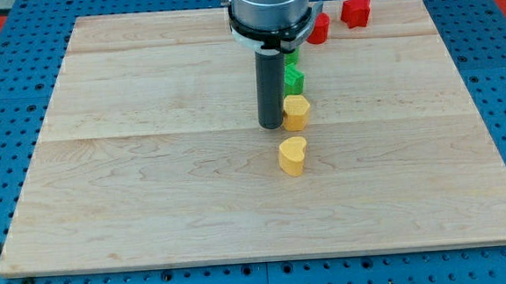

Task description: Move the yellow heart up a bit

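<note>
Yellow heart lay on the wooden board, apart from and just below-right of my tip toward the view's bottom. My tip, a bare rod with nothing to clasp or release, held no block. A second yellow block, shape uncertain, sat just beside my tip on its right; a green block lay beyond it, and two red blocks farther toward the view's top. A good push would probably require circling my tip to the heart's bottom side, centring on it, then nudging briefly upward, stopping short of the yellow block above.
</note>
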Controlling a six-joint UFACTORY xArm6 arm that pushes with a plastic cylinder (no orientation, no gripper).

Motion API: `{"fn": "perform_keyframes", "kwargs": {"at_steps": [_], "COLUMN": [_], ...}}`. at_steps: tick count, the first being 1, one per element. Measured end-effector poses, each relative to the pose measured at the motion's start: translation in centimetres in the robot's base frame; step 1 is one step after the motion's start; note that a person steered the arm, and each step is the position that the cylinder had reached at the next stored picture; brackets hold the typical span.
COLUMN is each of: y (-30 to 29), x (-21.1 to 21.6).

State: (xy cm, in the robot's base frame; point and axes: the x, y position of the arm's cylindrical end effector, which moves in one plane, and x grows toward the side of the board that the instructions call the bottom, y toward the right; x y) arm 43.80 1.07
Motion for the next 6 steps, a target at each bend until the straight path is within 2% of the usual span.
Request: {"fn": "perform_keyframes", "kwargs": {"at_steps": [1, 2, 4, 6], "y": [-4.6, -3.1, 3.3, 4.7], "x": [4.6, 9.1, 10.0, 8.3]}}
